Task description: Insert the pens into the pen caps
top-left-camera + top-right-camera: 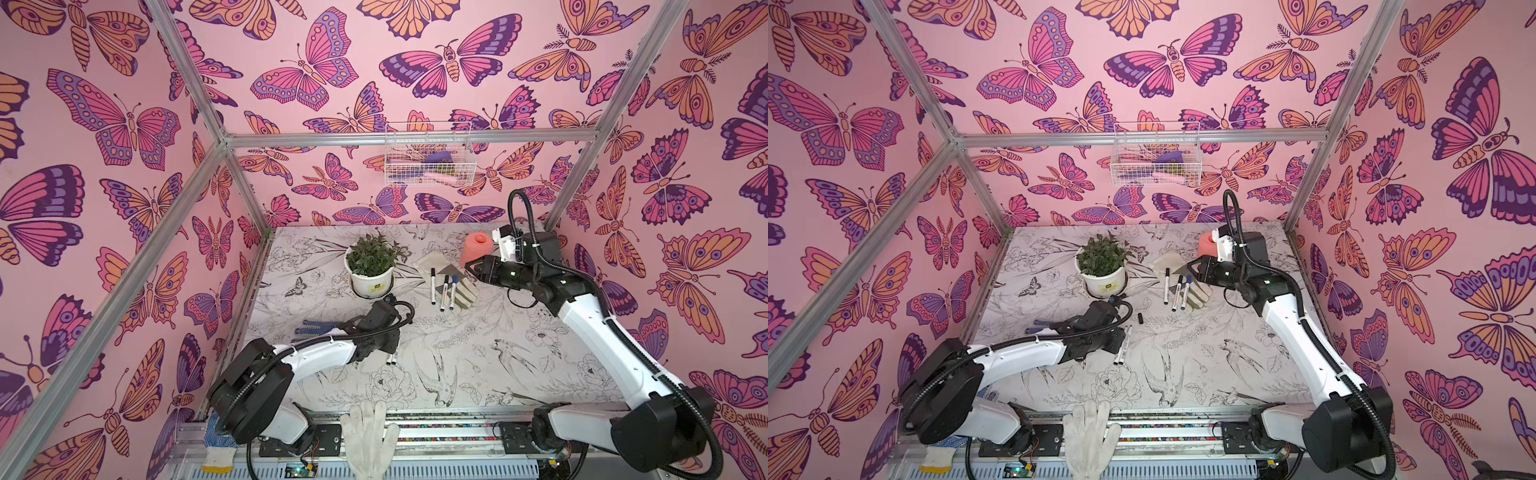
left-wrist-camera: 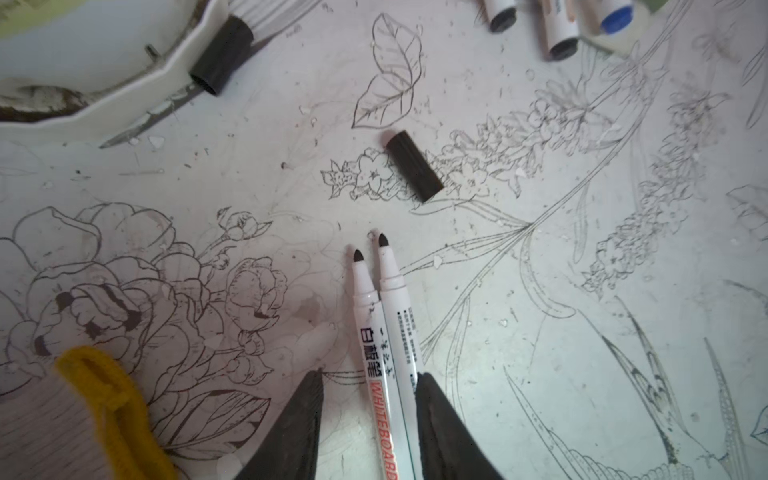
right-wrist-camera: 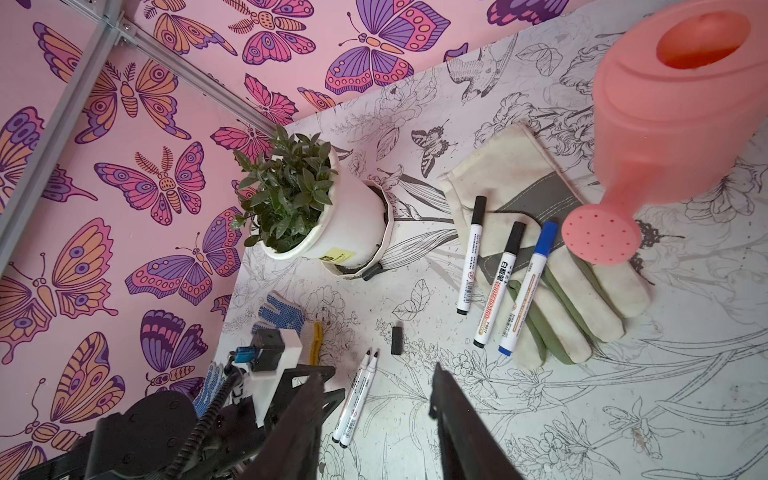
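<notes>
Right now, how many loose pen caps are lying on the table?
2. One short black plastic cap lies ahead of the two uncapped white pens' tips; the other black cap leans against the white plant pot's tray. Others may be hidden.

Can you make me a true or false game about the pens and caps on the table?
1. Three capped pens rest on the glove. True.
2. All three of those caps are black. False: one is a blue cap.
3. Two uncapped pens lie side by side between the fingers of the left claw. True.
4. The right claw holds a pen. False: it is open and empty.
5. A loose cap sits inside the plant pot. False: one black cap lies against its saucer, and another black cap lies on the table.
</notes>
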Robot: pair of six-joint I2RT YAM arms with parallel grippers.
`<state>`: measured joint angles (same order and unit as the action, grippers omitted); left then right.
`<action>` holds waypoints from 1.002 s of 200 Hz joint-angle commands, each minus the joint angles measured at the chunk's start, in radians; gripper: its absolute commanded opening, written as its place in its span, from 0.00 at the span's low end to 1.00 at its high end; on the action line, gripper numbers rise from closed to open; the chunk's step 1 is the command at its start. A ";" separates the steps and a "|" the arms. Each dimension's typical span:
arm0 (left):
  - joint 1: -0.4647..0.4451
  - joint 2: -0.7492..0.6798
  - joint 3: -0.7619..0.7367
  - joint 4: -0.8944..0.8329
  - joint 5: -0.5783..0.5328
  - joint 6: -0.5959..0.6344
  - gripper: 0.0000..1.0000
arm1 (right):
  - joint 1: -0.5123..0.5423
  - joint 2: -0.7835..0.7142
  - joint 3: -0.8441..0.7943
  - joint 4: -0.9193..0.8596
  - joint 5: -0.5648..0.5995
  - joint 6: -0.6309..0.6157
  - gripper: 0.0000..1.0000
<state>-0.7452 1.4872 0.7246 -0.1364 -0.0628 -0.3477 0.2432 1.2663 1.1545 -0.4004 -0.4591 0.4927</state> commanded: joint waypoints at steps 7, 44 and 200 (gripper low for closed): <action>0.006 0.035 0.015 -0.051 0.025 0.016 0.40 | 0.006 -0.002 0.021 0.012 -0.014 -0.021 0.45; 0.006 0.075 0.014 -0.065 0.035 0.009 0.39 | 0.007 0.002 0.023 0.011 -0.011 -0.021 0.44; 0.015 -0.149 0.053 0.176 -0.068 -0.005 0.00 | 0.261 0.120 -0.020 0.083 0.006 -0.092 0.47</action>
<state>-0.7383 1.4536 0.7952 -0.1837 -0.1028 -0.3706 0.4561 1.3514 1.1244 -0.3656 -0.3885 0.4427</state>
